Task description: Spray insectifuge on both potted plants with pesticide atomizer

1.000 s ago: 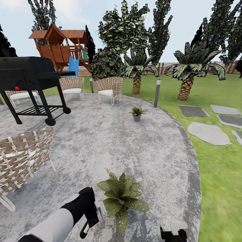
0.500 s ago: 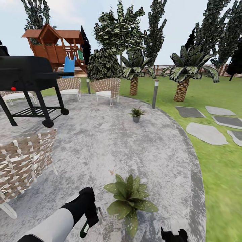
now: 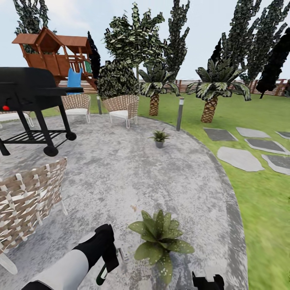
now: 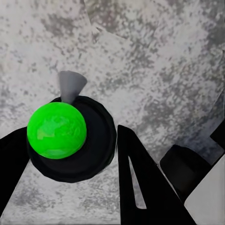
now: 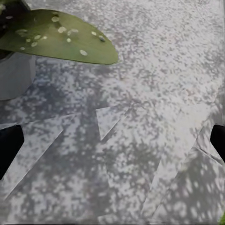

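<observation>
1. While my left jaws (image 3: 109, 264) are clenched on the pesticide atomizer (image 3: 101, 274), the bottle hangs low beside the near potted plant (image 3: 160, 242), its long axis tipped steeply downward; the left wrist view looks down on its round green cap (image 4: 56, 130) between the fingers, with a grey nozzle pointing out over the paving.
2. Seen from the head, that near plant lies just to the right of the atomizer and slightly ahead, so my left arm is the one placed to spray it.
3. My right jaws (image 3: 207, 278) are released and hold nothing; their wrist view shows a speckled leaf (image 5: 56, 41) and a grey pot (image 5: 15, 75) close by.
4. I count two potted plants: the near one and a far one (image 3: 159, 137) well apart across the grey patio (image 3: 121, 177), near a bollard lamp (image 3: 179, 114).
5. I count one atomizer, one black grill (image 3: 30, 106), and four wicker chairs.
</observation>
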`<state>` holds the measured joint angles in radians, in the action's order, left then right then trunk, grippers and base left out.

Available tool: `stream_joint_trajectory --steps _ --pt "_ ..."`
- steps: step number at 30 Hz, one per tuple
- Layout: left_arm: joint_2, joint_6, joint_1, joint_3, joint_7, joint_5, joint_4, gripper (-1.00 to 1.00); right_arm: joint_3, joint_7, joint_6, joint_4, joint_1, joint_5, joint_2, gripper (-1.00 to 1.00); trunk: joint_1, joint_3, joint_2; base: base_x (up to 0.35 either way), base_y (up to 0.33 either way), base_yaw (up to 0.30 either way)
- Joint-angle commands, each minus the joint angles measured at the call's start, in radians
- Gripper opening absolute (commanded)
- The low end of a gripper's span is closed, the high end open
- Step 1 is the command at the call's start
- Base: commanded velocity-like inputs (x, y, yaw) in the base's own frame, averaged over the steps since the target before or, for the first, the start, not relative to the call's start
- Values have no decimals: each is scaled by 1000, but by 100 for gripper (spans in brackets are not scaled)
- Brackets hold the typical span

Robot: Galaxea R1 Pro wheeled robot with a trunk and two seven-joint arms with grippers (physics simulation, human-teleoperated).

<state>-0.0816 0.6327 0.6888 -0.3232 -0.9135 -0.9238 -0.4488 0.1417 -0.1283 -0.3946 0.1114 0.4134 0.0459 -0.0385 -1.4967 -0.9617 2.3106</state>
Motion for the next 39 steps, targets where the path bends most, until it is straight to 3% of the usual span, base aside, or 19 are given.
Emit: stream_joint_trajectory --steps 1,9,15,23,25,28,39 --pt "0 4 0 -2 -7 -6 -2 -100 9 -5 -3 -1 1 5 0 100 0 -1 0 0 303 -118" --pt "0 4 -1 -2 -6 -6 -2 -100 9 -5 -3 -1 1 5 0 100 0 -1 0 67 272 -73" --pt "-10 4 -3 2 -4 -6 -71 -100 9 -5 -3 -1 1 5 -1 100 0 -1 0 18 37 -238" --pt "-15 3 -13 7 11 3 -79 -100 9 -7 -3 -1 1 5 -1 100 0 -1 0 0 1 -18" --pt "-39 2 -14 10 64 11 -64 -100 9 -7 -3 -1 1 5 -1 100 0 -1 0 0 0 0" --pt "-62 5 -14 10 86 12 -39 -100 9 -7 -3 -1 1 5 -1 100 0 -1 0 0 0 0" --pt "-52 15 -14 11 90 4 5 -100 9 -7 -3 -1 1 5 -1 100 0 -1 0 0 0 -229"
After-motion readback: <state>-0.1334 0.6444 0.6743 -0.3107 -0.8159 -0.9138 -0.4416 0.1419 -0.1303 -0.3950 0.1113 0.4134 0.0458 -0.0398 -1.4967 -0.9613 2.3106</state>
